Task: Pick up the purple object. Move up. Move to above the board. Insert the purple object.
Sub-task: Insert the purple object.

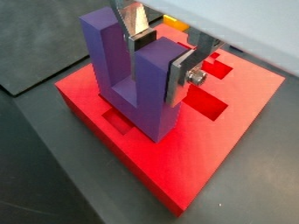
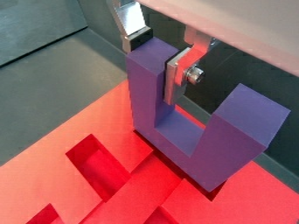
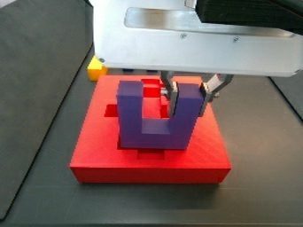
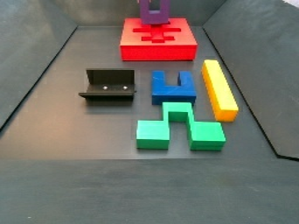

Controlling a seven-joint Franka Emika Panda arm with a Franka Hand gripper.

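Observation:
The purple object [image 1: 131, 83] is a U-shaped block standing upright, arms up. My gripper [image 1: 155, 54] is shut on one of its arms, a silver finger on each side, as also shows in a wrist view [image 2: 158, 57]. The block [image 2: 198, 131] is over the board [image 2: 47, 166], a big red slab with darker recesses. In a side view the block [image 3: 154, 120] has its base down at the board's top [image 3: 101, 151], under the gripper [image 3: 190, 90]. I cannot tell how deep it sits. In a side view the block [image 4: 155, 10] and board [image 4: 158, 48] are at the far end.
On the dark floor in front of the board stand the fixture [image 4: 107, 86], a blue U-shaped block [image 4: 173, 86], a long yellow bar [image 4: 219, 87] and a green notched block [image 4: 177, 129]. A yellow piece [image 3: 95, 66] shows behind the board.

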